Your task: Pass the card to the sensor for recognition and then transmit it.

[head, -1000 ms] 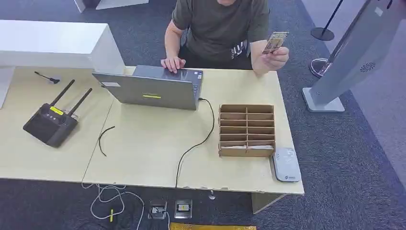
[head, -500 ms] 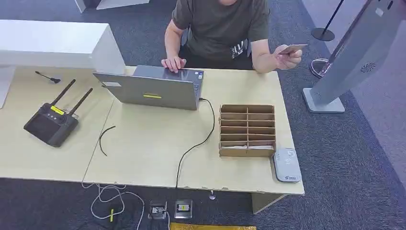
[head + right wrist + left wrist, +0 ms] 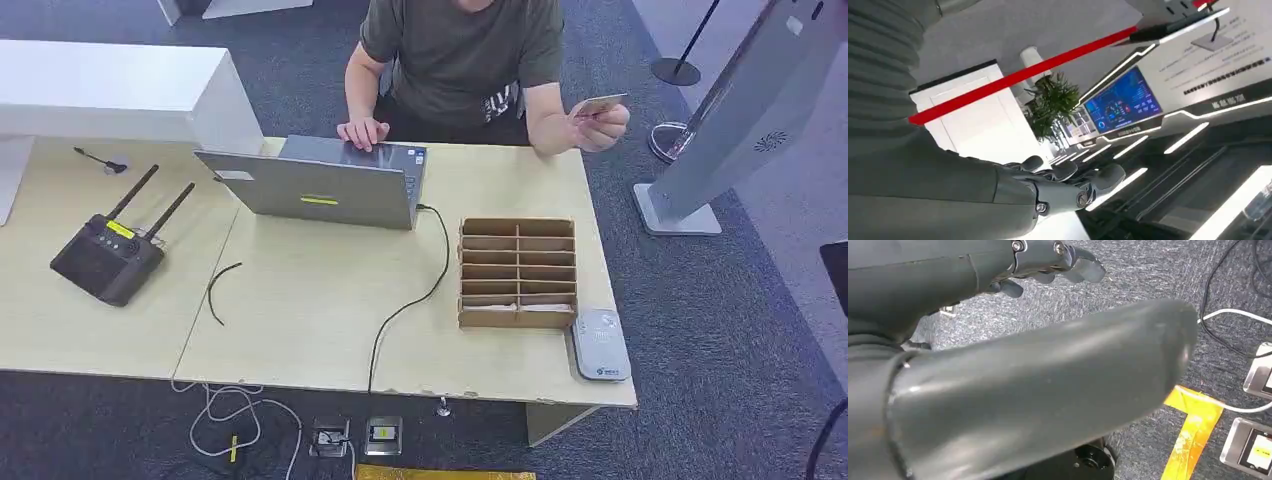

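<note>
The card (image 3: 598, 104) sits pinched in the person's hand (image 3: 601, 124), raised past the far right corner of the table (image 3: 300, 300), well away from both robot hands. The left hand (image 3: 1048, 260) hangs over the carpet, fingers loosely apart, holding nothing. The right hand (image 3: 1068, 182) holds nothing too, fingers slightly curled yet apart. The sensor (image 3: 598, 344) lies beside the cardboard organiser (image 3: 516, 272)
</note>
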Controlling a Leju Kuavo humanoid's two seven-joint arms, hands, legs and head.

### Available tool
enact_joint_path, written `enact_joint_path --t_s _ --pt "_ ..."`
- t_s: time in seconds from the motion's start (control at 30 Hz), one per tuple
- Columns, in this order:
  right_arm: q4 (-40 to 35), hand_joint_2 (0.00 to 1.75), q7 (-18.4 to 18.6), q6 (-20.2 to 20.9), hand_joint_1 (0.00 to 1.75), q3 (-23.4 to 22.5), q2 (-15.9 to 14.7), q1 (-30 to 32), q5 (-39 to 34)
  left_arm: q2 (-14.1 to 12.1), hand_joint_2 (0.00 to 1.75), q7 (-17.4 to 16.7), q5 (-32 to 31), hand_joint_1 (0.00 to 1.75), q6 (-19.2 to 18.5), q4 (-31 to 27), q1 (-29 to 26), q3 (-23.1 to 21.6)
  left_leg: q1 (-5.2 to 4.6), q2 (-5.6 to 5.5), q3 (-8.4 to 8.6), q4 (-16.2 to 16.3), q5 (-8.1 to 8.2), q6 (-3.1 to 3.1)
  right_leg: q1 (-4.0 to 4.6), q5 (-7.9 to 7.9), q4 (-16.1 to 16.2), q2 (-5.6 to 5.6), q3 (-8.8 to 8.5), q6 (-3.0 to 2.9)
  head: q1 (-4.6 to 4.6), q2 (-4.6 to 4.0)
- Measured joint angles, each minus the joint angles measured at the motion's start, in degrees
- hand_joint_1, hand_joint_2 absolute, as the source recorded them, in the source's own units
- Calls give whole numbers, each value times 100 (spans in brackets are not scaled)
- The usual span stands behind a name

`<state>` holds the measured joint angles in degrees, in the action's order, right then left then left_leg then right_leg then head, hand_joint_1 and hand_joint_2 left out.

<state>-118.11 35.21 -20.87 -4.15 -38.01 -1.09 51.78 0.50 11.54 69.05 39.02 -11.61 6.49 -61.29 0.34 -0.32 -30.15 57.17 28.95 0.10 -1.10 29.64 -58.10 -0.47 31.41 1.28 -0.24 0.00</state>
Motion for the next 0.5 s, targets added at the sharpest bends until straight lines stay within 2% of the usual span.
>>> enact_joint_path --t_s 0.17,0.33,0.5 --pt "-55 175 116 177 0 541 -257 -182 -105 -37 0 0 -39 0 0 0 2 -4 1 1 0 0 0 0 1 0 0 2 2 0 -2 0" --pt "-92 175 179 415 0 1005 -371 -336 -105 -64 0 0 -134 0 -20 0 -1 -17 2 0 -1 -1 0 0 2 1 0 1 3 0 -2 0" --pt "-92 175 59 943 0 1515 -371 -599 -105 -85 0 0 -254 0 -107 0 -4 -33 2 3 -3 -1 0 -1 2 0 0 4 5 0 0 0"
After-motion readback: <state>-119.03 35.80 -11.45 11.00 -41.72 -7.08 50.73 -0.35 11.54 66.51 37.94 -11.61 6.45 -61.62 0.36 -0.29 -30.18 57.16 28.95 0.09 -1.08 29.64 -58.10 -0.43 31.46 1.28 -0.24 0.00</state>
